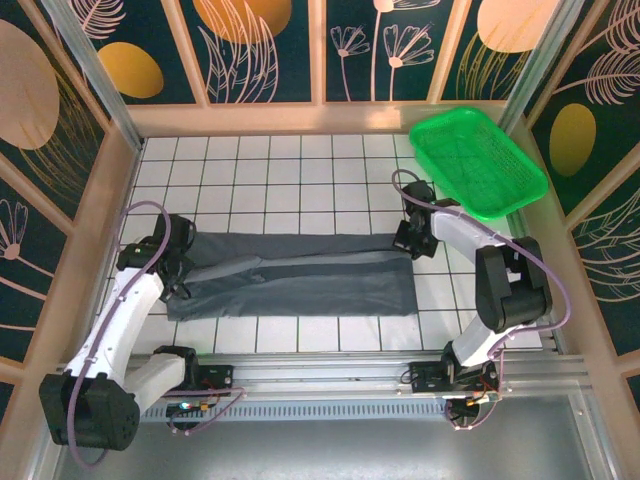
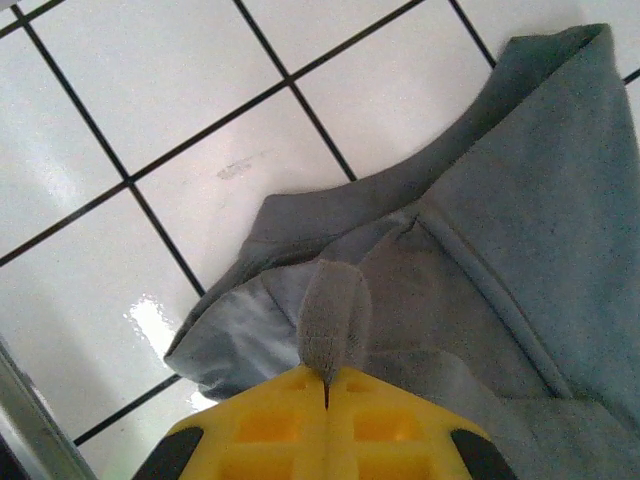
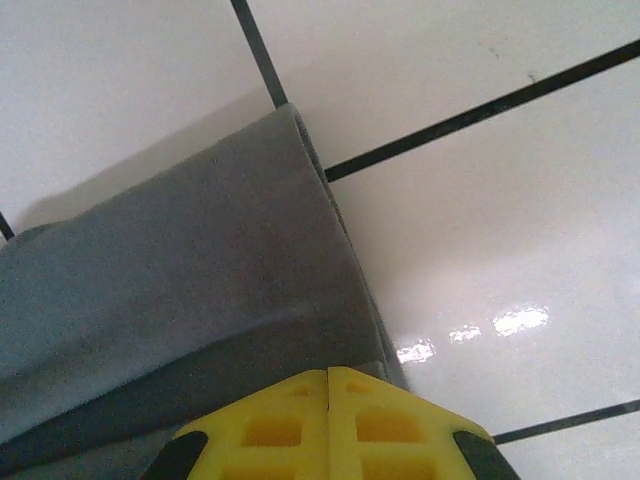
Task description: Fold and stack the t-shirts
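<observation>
A white tiled worktop sits inside walls painted with leaves and flowers, with a green basket in its far right corner. One grey t-shirt lies across the middle of the worktop as a long, narrow band running left to right, its sides apparently already turned in lengthwise. The left arm reaches to the band's left end, and in its wrist view the left jaws are pressed fully together with a small nub of grey cloth pinched between them. The right arm reaches to the far right corner of the band. There the right jaws are likewise closed tight, with the cloth's folded edge running under them, so they seem to grip that corner. By my reading the lengthwise fold is done or nearly so. The crosswise folds that would make a compact packet remain, and no stack has begun: I see no second shirt folded anywhere on the worktop.
</observation>
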